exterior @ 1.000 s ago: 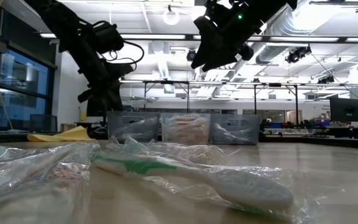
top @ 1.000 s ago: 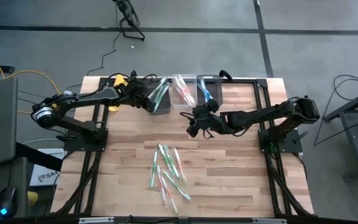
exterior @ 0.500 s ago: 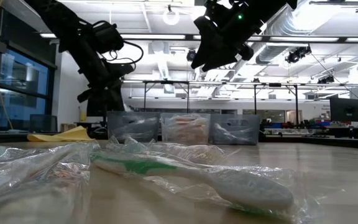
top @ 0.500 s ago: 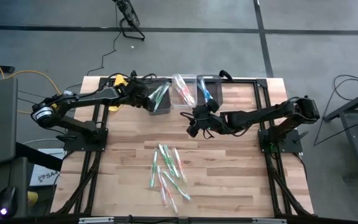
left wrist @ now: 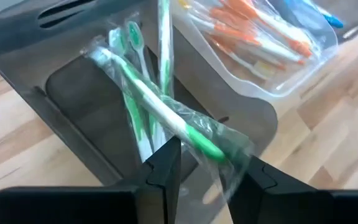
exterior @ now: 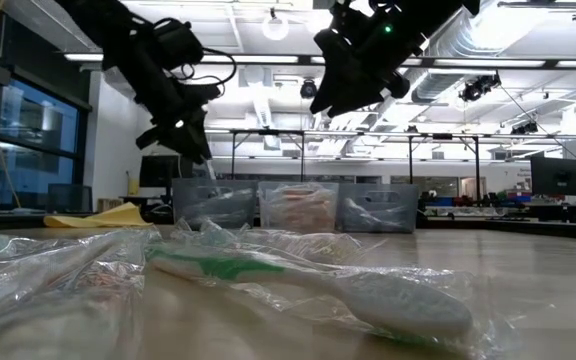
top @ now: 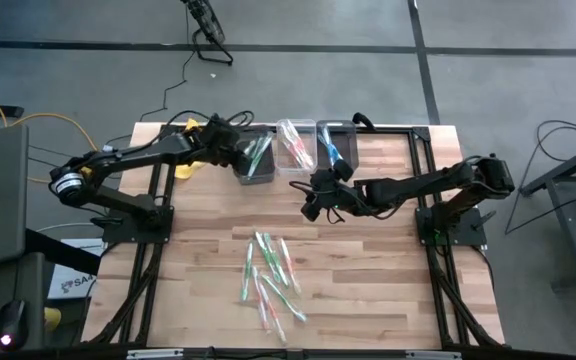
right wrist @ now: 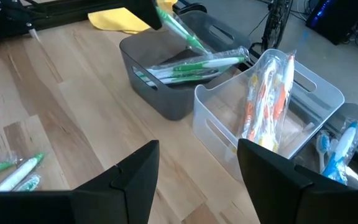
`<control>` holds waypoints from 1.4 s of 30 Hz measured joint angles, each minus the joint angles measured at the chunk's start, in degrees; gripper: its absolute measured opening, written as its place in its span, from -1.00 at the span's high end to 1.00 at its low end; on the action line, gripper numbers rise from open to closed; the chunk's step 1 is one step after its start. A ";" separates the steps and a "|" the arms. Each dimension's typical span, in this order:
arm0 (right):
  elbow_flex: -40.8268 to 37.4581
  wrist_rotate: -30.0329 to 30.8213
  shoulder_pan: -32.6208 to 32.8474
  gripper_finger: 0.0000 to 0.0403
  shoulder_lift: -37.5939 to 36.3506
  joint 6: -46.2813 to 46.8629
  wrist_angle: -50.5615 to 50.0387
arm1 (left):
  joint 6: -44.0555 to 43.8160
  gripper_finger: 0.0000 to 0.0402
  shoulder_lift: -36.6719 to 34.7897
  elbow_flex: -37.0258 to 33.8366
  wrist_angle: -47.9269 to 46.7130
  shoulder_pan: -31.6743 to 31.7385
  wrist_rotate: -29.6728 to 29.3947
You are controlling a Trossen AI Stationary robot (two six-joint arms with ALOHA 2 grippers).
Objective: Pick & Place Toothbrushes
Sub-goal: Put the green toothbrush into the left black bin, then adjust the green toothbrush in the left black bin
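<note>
Left wrist view: we see left claw parted around wrapped green toothbrush over grey bin; right wrist view: right claw open, empty, above desk.

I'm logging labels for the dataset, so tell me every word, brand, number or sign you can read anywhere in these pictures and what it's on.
No text can be read with certainty.
White sheet or box on the floor beside the table: dark print, too small to read.
Toothbrushes, their clear wrappers and the bins: no print visible.
</note>
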 joint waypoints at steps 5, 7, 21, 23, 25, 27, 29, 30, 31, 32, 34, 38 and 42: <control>0.00 0.01 0.00 -0.05 0.00 0.15 -0.36 | 1.49 0.45 0.00 1.55 -3.79 0.00 0.28; 0.00 0.01 0.00 -0.05 0.00 0.15 -0.36 | 2.13 0.40 0.00 1.55 -4.43 0.00 0.26; 0.00 -0.03 0.00 -0.05 0.00 0.15 -0.49 | 6.99 -0.10 -1.92 3.07 -8.28 0.00 -1.09; 0.00 -0.01 0.00 -0.05 0.00 0.15 -0.43 | 8.25 -0.09 -1.87 3.51 -5.14 0.01 -1.16; 0.00 -0.01 -0.09 -0.05 0.00 0.15 0.04 | 10.06 -0.05 -0.73 3.61 -1.77 0.00 -0.64; 0.00 0.00 -0.13 -0.05 0.00 0.16 0.66 | 10.55 0.02 1.22 3.57 0.45 0.03 -0.53; 0.00 0.02 -0.13 -0.05 0.00 0.15 1.13 | 10.95 0.12 3.20 3.50 3.05 0.03 -0.47; 0.00 0.02 -0.13 -0.05 0.00 0.15 1.17 | 11.15 0.18 4.21 3.54 4.69 0.04 -0.12; 0.00 0.02 -0.13 -0.05 0.00 0.19 1.15 | 11.29 0.25 5.13 3.56 5.54 0.04 0.65; 0.00 0.02 -0.13 -0.05 0.00 0.44 1.10 | 11.39 0.33 6.05 3.54 6.43 0.04 1.51; 0.00 0.01 -0.13 -0.05 0.00 0.68 0.85 | 11.51 0.49 7.76 3.54 9.21 0.02 2.52; 0.00 0.02 -0.13 -0.05 0.00 0.76 0.86 | 11.56 0.83 10.44 3.54 12.61 0.20 2.52; 0.00 0.05 -0.13 -0.05 0.00 0.75 0.84 | 11.57 0.97 12.75 3.99 14.13 1.21 2.54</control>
